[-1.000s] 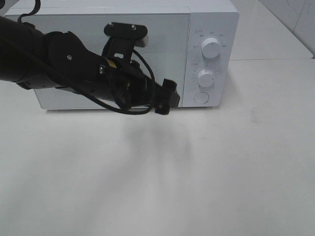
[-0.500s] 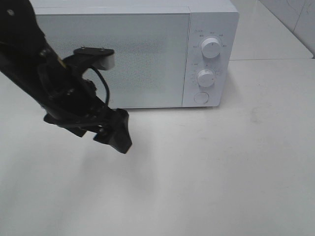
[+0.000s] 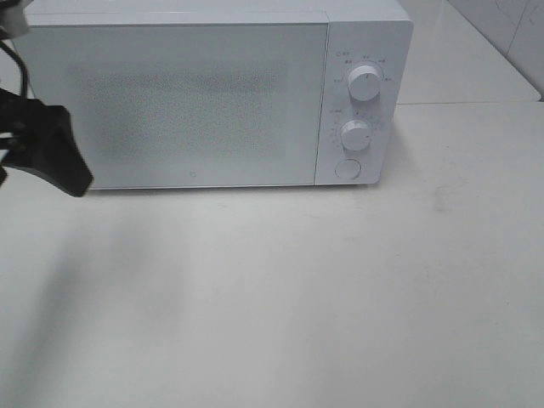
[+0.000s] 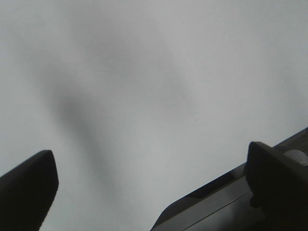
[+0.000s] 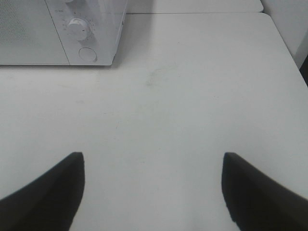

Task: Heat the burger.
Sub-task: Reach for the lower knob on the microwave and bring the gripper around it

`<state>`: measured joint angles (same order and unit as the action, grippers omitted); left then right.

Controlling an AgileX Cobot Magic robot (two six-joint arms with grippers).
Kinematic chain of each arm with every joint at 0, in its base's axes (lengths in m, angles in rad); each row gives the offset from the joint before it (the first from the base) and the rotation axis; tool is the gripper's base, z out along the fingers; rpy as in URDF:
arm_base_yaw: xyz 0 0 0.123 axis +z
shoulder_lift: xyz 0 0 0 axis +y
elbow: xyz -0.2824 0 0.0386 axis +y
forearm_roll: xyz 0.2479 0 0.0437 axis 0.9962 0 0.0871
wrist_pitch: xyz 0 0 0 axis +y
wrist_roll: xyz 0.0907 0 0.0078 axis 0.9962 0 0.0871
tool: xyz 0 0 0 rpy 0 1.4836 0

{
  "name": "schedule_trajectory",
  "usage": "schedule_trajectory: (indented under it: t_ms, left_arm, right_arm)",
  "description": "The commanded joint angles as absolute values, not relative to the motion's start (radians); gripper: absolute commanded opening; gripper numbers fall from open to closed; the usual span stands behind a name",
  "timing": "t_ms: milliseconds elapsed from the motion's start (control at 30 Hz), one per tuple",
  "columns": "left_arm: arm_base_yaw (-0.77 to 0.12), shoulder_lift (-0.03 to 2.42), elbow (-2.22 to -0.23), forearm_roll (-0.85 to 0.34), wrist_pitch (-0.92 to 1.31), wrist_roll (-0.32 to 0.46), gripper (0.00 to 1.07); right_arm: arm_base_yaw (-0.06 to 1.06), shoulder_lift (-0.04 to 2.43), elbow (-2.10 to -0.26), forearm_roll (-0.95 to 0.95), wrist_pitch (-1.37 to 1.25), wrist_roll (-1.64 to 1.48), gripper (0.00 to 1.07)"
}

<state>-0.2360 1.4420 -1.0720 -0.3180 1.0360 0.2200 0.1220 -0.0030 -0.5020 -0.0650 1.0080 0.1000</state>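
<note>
- White microwave (image 3: 195, 93): one, door closed, upper part of the high view; two knobs (image 3: 365, 82), one round button (image 3: 347, 169) on its right panel.
- Left gripper (image 4: 151, 156), at that view's left edge, and right gripper (image 5: 152, 161): both with jaws apart, empty, over the table (image 3: 340, 289).
- Burger: place and look cannot be told.

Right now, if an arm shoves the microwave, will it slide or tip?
The microwave looks wide and low, so it probably won't tip. Its boxy bulk suggests it is heavy, likely resisting a light push. The table looks smooth, so a hard shove might slide it.
</note>
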Motion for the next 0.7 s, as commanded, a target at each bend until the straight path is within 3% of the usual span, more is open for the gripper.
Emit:
schedule_trajectory:
  t_ms: [33,167,333,700]
  left_arm:
    - [-0.149,1.381,-1.073,-0.291,1.095,0.209,0.99]
    - [-0.009,1.284,-1.051,-0.262,1.120,0.177,0.99]
    - [0.066,1.157,-0.965,-0.259,1.085,0.173,0.99]
    - [0.069,0.839,-0.732,-0.184,1.019,0.130,0.99]
  right_arm:
    - [0.116,-0.033,-0.500,-0.063,0.998,0.087,0.76]
    - [0.116,-0.033,-0.500,-0.063,0.998,0.087,0.76]
    - [0.116,-0.033,-0.500,-0.063,0.998,0.087,0.76]
    - [0.116,-0.033,-0.500,-0.063,0.998,0.087,0.76]
